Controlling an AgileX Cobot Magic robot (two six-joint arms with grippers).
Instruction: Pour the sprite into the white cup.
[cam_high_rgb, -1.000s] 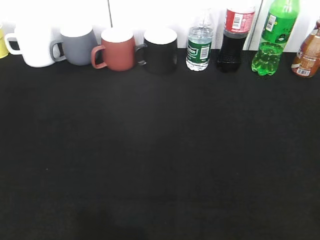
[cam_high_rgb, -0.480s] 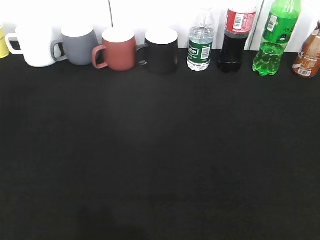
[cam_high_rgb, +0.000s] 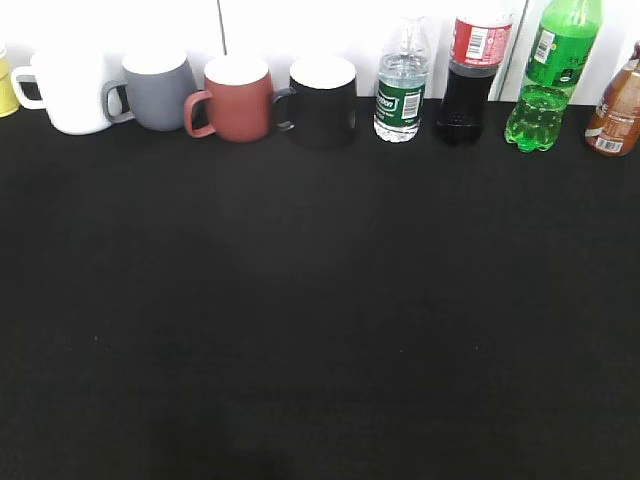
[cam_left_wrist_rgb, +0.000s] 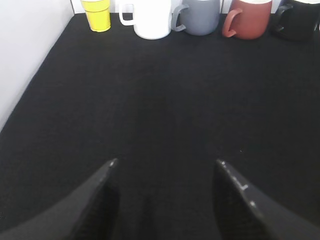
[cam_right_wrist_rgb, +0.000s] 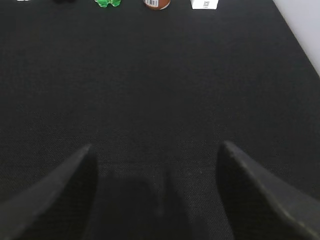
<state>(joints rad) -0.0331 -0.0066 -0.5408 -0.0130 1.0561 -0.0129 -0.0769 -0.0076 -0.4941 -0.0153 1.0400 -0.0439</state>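
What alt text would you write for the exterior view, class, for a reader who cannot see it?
Four mugs, white, grey, brick-red and black, then a water bottle, a cola bottle, a green soda bottle and a brown bottle line the far edge of a black table.

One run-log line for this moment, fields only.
phase: pre-grasp | left gripper: open, empty | right gripper: open, empty | sprite: upright, back row, untouched | white cup: back left, untouched
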